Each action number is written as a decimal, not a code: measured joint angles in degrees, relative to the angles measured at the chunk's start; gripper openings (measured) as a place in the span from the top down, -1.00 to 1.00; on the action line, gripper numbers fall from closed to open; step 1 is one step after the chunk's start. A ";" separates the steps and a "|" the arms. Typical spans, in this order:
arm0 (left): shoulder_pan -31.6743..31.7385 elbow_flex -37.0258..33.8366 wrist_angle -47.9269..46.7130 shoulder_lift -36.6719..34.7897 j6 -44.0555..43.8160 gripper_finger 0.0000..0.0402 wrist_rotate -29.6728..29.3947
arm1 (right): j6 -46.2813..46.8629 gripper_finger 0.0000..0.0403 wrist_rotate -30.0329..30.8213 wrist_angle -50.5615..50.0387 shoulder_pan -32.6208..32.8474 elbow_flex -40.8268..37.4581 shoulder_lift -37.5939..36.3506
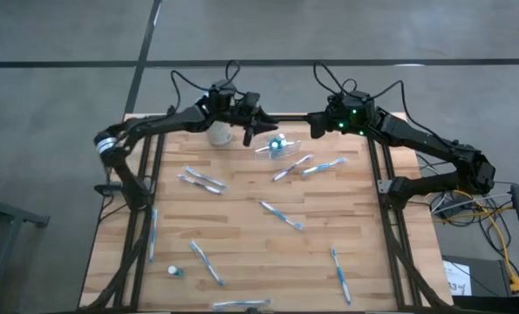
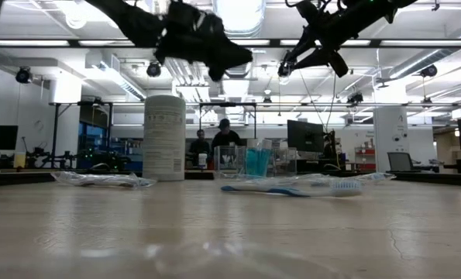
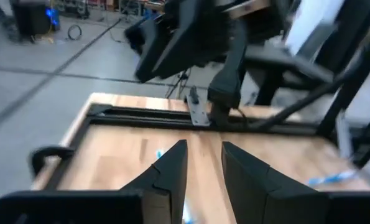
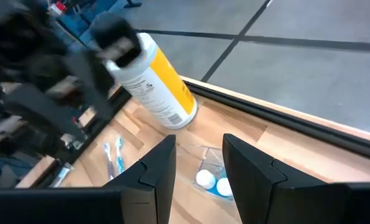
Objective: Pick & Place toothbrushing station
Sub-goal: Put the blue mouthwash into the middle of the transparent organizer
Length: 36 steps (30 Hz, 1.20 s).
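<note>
The toothbrushing station, a small clear plastic holder (image 1: 276, 146) with blue and white pieces inside, stands on its base at the far middle of the wooden table. It also shows in the low view (image 2: 253, 161) and in the right wrist view (image 4: 211, 175). My left gripper (image 1: 257, 127) hangs open in the air just left of and above the holder, and shows high in the low view (image 2: 228, 66). My right gripper (image 1: 314, 125) hangs open above and to the right of it (image 2: 311, 62). In the right wrist view its fingers frame the holder from above without touching it.
A tall white cylinder with a yellow label (image 1: 220, 133) stands just left of the holder (image 4: 160, 81). Several blue-and-white toothbrushes lie scattered on the table, two close to the holder's right (image 1: 291, 167) (image 1: 324, 166). The table's far edge rail (image 1: 285, 116) runs right behind.
</note>
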 joint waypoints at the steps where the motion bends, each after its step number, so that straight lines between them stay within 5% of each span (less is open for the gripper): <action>1: -0.28 0.00 -3.10 -1.66 2.69 0.49 -1.70 | -0.30 0.37 0.00 -0.07 0.00 0.00 0.00; 6: -1.92 0.00 -15.86 -8.00 5.20 0.48 -10.97 | -0.41 0.37 0.20 -0.16 -0.02 0.00 0.00; 15: -3.69 -0.02 -38.46 -15.82 -5.65 0.49 -13.72 | -0.58 0.37 0.20 -0.24 -0.02 -0.13 0.00; 19: -6.54 -0.01 -44.68 -17.44 -8.15 0.47 -22.58 | -2.76 0.37 0.22 -0.24 -0.01 -0.15 0.00; 23: -10.23 -0.02 -45.38 -17.55 -11.67 0.42 -27.34 | -8.28 0.37 0.22 -0.24 0.00 -0.17 0.00; 36: -19.51 -0.17 -43.94 -16.30 -21.28 0.18 -26.58 | -13.67 0.37 0.35 -0.24 0.00 -0.20 0.00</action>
